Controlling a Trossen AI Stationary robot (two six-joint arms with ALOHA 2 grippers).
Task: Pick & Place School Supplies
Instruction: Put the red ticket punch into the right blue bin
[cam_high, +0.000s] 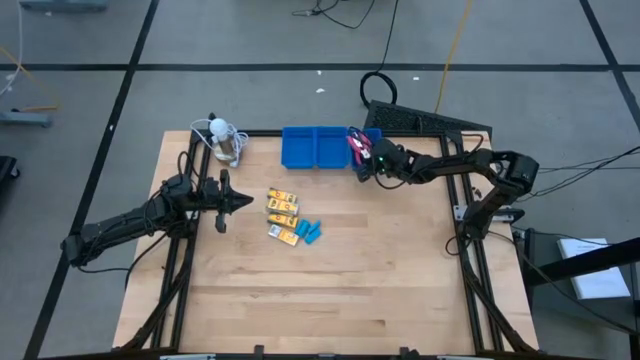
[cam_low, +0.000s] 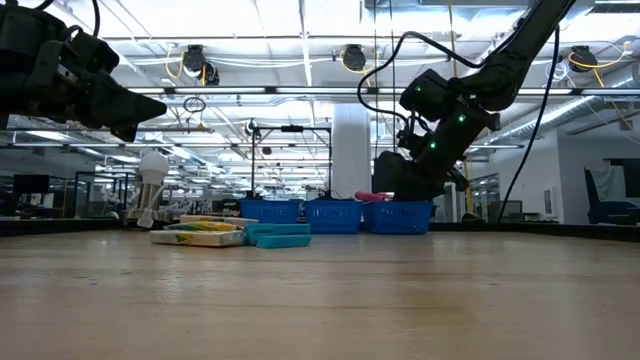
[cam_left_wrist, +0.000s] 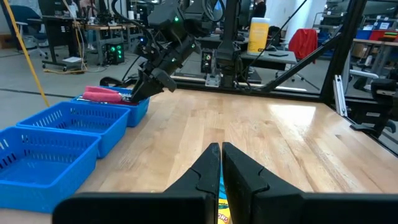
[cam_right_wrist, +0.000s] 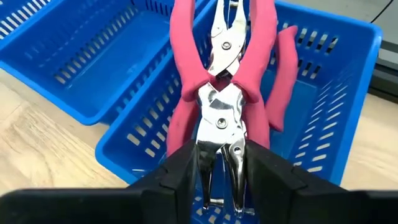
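Note:
A pink-handled, scissor-like tool (cam_right_wrist: 221, 81) with a metal head is in my right gripper (cam_right_wrist: 221, 180), over the right compartment of the blue tray (cam_high: 318, 147). Another pink-handled tool (cam_right_wrist: 283, 74) lies in that compartment beneath it. Yellow-orange packets (cam_high: 283, 205) and small light-blue pieces (cam_high: 312, 231) lie flat on the table's middle. My left gripper (cam_high: 240, 202) is shut and hovers left of the packets, touching nothing; one packet (cam_left_wrist: 222, 208) shows just below its fingertips in the left wrist view. My right gripper pinches the tool's metal head (cam_right_wrist: 219, 134) between its two fingers (cam_right_wrist: 183, 171). It comes slanting down from the table's right. The pink handles point away from the fingers, over the tray's right compartment. Whether they rest on the tool beneath cannot be told.
A white round object with a coiled cable (cam_high: 222, 135) stands at the table's far-left corner, left of the tray. The tray's left and middle compartments (cam_left_wrist: 43, 149) hold nothing that shows. Bare wood stretches over the table's near half (cam_high: 330, 300).

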